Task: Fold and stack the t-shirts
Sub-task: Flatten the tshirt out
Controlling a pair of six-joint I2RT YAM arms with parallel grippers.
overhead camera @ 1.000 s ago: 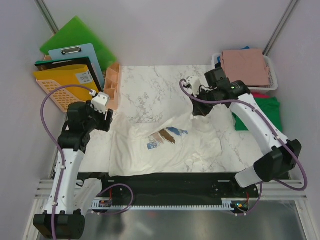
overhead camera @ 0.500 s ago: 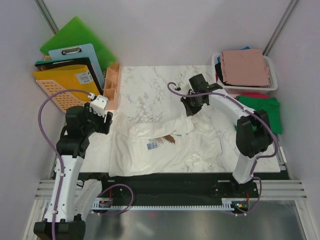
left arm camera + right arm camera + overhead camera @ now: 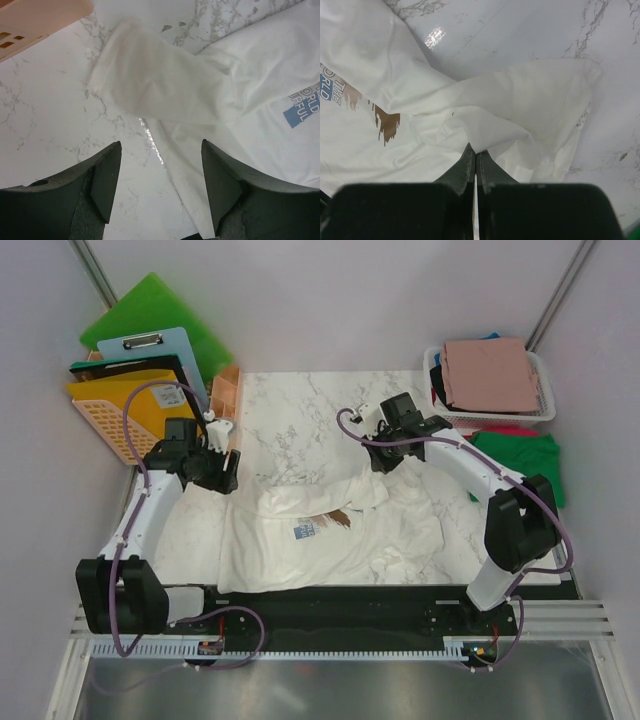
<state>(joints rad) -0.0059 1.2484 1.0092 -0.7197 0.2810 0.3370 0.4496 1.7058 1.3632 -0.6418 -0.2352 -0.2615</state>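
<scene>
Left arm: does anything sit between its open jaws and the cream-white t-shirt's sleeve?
Nothing visible does. The left gripper, jaws open, faces the sleeve of the cream-white t-shirt across bare marble table; the peach tray lies off to the side, out of the line.

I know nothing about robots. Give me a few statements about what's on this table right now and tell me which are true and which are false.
1. The left pincer is open above a sleeve of the cream-white t-shirt. True.
2. The right pincer is wide open and holds nothing. False: it is shut, pinching a fold of the cream-white t-shirt.
3. A dusty-pink t-shirt lies on top of the white basket. True.
4. The green t-shirt is spread out in the middle of the table. False: it lies at the table's right edge, just in front of the basket. The cream-white t-shirt is the one in the middle.
</scene>
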